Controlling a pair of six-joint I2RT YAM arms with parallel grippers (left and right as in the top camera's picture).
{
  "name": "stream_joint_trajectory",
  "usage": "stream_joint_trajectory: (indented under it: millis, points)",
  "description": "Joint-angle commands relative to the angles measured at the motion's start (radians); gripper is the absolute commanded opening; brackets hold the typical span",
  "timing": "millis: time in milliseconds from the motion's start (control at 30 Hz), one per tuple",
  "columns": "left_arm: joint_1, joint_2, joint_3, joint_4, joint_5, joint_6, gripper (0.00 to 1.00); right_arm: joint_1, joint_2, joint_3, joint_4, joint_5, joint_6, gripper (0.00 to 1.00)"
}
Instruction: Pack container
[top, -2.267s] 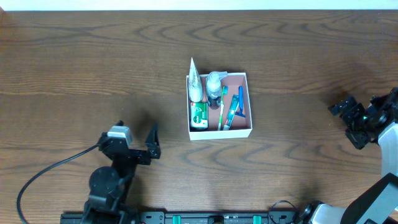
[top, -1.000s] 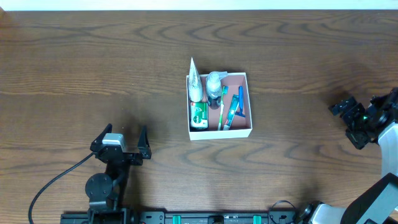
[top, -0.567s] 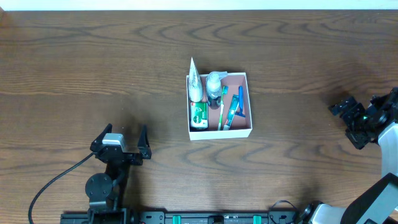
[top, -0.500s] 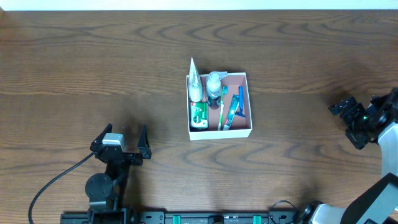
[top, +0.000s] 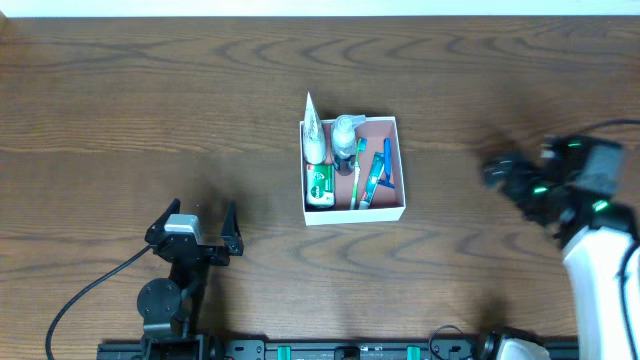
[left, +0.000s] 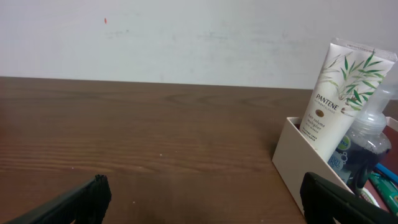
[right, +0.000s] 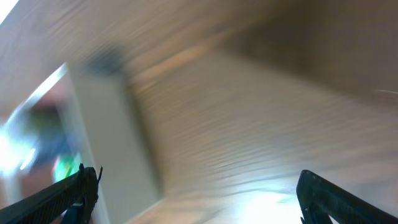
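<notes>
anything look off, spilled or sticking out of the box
Nothing looks spilled or damaged. The one oddity is the Pantene tube: it stands tilted in a corner of the container and pokes well above the rim, while the other toiletries sit lower inside.

Wide bare surface (top: 150, 100) on every side of the container (top: 355, 214), so there are open lanes in from left and right. Over the box, watch it: tall tube (top: 314, 130) and bottle (top: 345, 132) rise above the rim at the far left; the right half lies low.

Dark wood-grain table (top: 120, 110) — faint sheen.
Matt white cardboard container (top: 356, 215); smooth, glossy plastic tube (left: 334, 93); clear plastic bottle (left: 368, 142).
</notes>
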Motion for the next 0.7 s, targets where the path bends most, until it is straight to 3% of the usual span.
stream_joint_trajectory:
  millis: [0,133,333,467,667]
  points:
    - [0.005,-0.006,-0.015,-0.037,0.021,0.021,0.98,0.175,-0.114,-0.092,0.011,0.158,-0.009,0.99]
    - [0.005,-0.006,-0.015,-0.037,0.021,0.021,0.98,0.314,-0.311,-0.228,0.01,0.341,-0.009,0.99]
    - [0.005,-0.006,-0.015,-0.037,0.021,0.021,0.98,0.264,-0.669,-0.43,0.062,0.36,-0.023,0.99]
    - [0.005,-0.006,-0.015,-0.037,0.021,0.021,0.98,0.236,-0.861,-0.517,0.218,0.335,-0.217,0.99]
    - [0.005,-0.006,-0.015,-0.037,0.021,0.021,0.98,0.233,-0.999,-0.594,0.438,0.211,-0.596,0.99]
